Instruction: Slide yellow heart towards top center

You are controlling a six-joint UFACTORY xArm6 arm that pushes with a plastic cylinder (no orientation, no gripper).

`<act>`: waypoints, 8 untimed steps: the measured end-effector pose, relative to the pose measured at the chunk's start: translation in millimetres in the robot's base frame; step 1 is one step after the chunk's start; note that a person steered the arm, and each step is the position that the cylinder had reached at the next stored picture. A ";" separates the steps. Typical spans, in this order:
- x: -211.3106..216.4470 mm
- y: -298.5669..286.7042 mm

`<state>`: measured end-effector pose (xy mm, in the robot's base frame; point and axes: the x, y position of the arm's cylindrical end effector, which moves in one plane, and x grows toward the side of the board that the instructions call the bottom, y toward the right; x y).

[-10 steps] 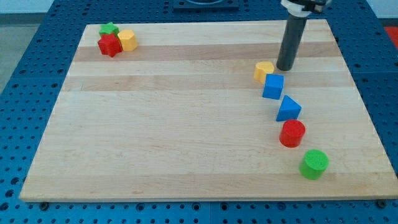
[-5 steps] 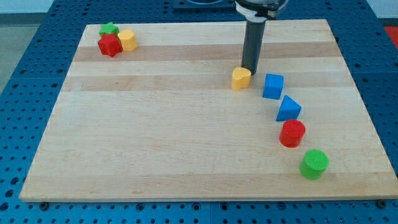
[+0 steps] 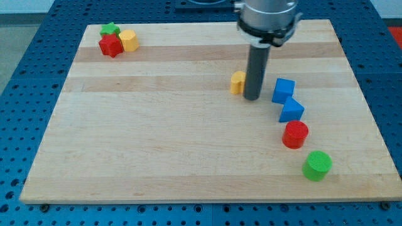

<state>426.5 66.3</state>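
The wooden desk [image 3: 188,144] fills most of the view, a pale board lying on a blue perforated surface [image 3: 25,94]. I take the yellow heart [image 3: 237,82] as the landmark for everything else; it sits on the desk right of centre, in the upper half, well below the top edge.

Largest after the desk is the dark rod [image 3: 255,69], standing upright and coming down from a grey collar near the view's top. There is no claw on this arm, so nothing is grasped or clamped. My tip [image 3: 252,98] rests on the desk just to the right of the yellow heart and slightly below it, so close that the rod covers the heart's right edge; I cannot tell whether they touch.

To the right of the heart, past the rod, lies a blue cube [image 3: 283,90], and touching it from below-right is a blue triangular block [image 3: 291,110]. Further down and right of the heart comes a red cylinder [image 3: 295,134], just beneath the triangle, then a green cylinder [image 3: 317,165], the farthest from the heart on that side.

Far to the left of the heart and higher, near the desk's top left corner, three small blocks cluster together: a yellow block [image 3: 129,41], a red block [image 3: 110,45] touching its left side, and a green block [image 3: 110,29] just above the red one.
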 end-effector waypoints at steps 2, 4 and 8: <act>-0.7 -19.0; -4.1 15.8; -34.8 -7.4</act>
